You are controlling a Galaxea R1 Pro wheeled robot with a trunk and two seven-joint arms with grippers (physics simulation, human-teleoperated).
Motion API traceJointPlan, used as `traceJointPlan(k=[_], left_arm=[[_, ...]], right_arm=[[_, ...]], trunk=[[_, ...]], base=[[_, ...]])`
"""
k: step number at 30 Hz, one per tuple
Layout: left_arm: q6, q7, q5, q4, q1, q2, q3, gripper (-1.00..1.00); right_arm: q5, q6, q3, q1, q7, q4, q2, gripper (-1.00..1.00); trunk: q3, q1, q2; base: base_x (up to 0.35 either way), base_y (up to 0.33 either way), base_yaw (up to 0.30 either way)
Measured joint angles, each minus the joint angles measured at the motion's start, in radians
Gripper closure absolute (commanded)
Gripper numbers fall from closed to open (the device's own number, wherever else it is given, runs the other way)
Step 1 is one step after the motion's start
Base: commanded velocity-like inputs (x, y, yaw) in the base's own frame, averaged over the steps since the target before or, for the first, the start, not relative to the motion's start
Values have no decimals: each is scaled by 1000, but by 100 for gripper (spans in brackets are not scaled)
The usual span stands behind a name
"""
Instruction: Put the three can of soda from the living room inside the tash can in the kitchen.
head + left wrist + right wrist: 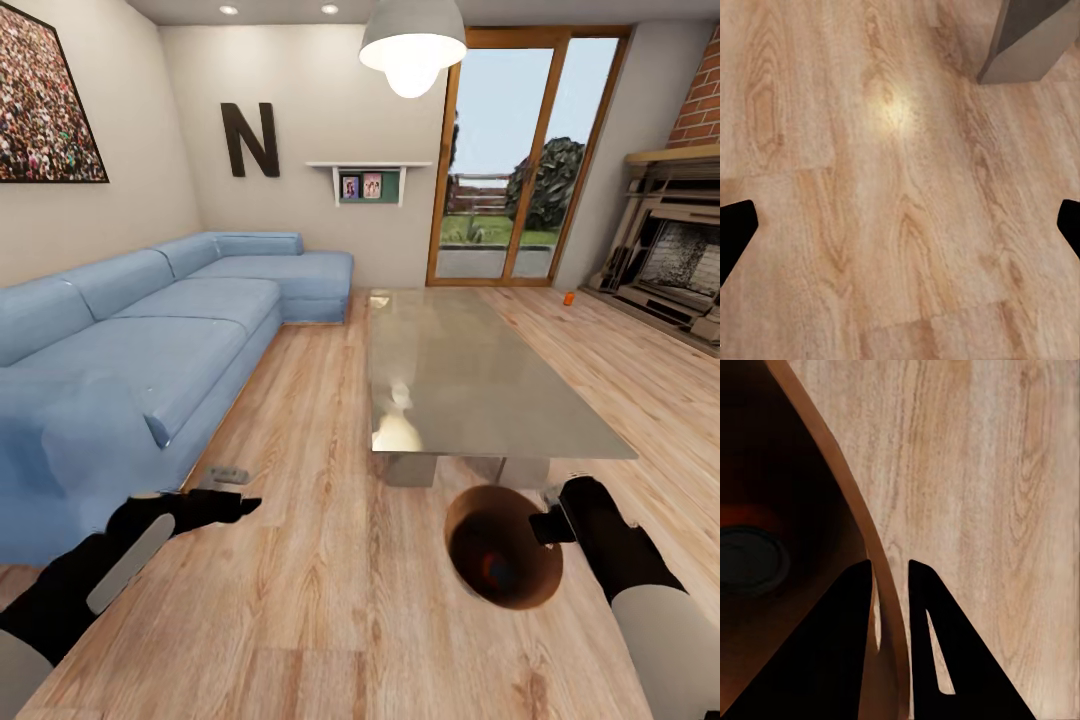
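Tash can (505, 560), round with wood-brown inside, has its rim clamped by right jaws; left jaws apart

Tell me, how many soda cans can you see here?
2, perhaps more hidden: an orange can on the floor near the fireplace, and a dark can inside the trash can the right tool grips.

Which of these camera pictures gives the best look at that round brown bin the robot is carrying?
The head view: it shows the trash can's whole round opening, the right gripper clamped on its rim, and dim shapes inside. The right wrist view shows its rim pinched between the fingers and part of the dark inside. The left wrist view shows floor.
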State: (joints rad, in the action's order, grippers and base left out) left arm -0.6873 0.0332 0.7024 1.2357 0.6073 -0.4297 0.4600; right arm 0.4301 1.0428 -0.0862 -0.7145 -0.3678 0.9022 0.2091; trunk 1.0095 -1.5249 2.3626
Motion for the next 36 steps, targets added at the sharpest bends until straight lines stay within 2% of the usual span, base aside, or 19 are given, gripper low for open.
traceJointPlan(k=[5, 6, 11, 12, 15, 18, 20, 21, 23, 26, 28, 29, 30, 32, 34, 36], left_arm=[[130, 1, -9, -17, -54, 0, 0, -100], [173, 2, -11, -21, -72, 0, 0, -100], [280, 5, -27, -58, -108, 1, 1, -100], [365, 5, -58, -115, -121, 2, 6, -100], [468, 3, -75, -191, -141, 3, 18, -100], [545, 2, -81, -243, -152, 3, 37, -100], [610, 4, -84, -291, -158, 5, 65, -100], [657, 6, -84, -330, -161, 12, 96, -100], [694, 7, -86, -364, -163, 20, 117, -100], [725, 8, -88, -394, -163, 29, 128, -100], [746, 8, -89, -414, -164, 35, 134, -100], [755, 8, -89, -423, -164, 37, 136, -100], [763, 8, -90, -431, -164, 39, 138, -100], [770, 8, -90, -442, -166, 41, 139, -100], [780, 8, -90, -450, -171, 44, 139, -100], [795, 8, -90, -455, -182, 50, 139, -100]], right_arm=[[-34, 4, -4, 73, -4, 115, 6, 100], [-37, 4, -9, 105, -4, 161, 6, 100], [-17, 2, -35, 186, -3, 274, 4, 100], [-26, 3, -47, 238, -5, 340, 4, 100], [-35, -4, -57, 286, -6, 365, 4, 100], [-25, -81, -87, 319, -5, 379, 1, 100], [-32, -165, -131, 353, -8, 383, -2, 100], [-35, -243, -165, 385, -19, 383, -4, 100], [-16, -335, -187, 416, -40, 381, -4, 100], [-46, -417, -196, 451, -72, 379, -4, 100], [-38, -492, -211, 485, -91, 374, -4, 100], [-37, -536, -233, 502, -98, 373, -6, 100], [-42, -601, -276, 517, -108, 363, -10, 100], [-27, -680, -326, 525, -121, 349, -14, 100], [-38, -723, -361, 528, -143, 338, -16, 100], [-53, -781, -420, 531, -190, 325, -18, 100]], trunk=[[0, 0, 0], [0, 0, 0], [0, 0, 0], [0, 0, 0], [0, 0, 0], [0, 0, 0], [0, 0, 0], [0, 0, 0], [0, 0, 0], [0, 0, 0], [0, 0, 0], [0, 0, 0], [0, 0, 0], [0, 0, 0], [0, 0, 0], [0, 0, 0]], base=[[0, 0, 0], [0, 0, 0], [0, 0, 0], [0, 0, 0], [0, 0, 0], [0, 0, 0], [0, 0, 0], [0, 0, 0], [0, 0, 0], [0, 0, 0], [0, 0, 0], [0, 0, 0], [0, 0, 0], [0, 0, 0], [0, 0, 0], [0, 0, 0]])
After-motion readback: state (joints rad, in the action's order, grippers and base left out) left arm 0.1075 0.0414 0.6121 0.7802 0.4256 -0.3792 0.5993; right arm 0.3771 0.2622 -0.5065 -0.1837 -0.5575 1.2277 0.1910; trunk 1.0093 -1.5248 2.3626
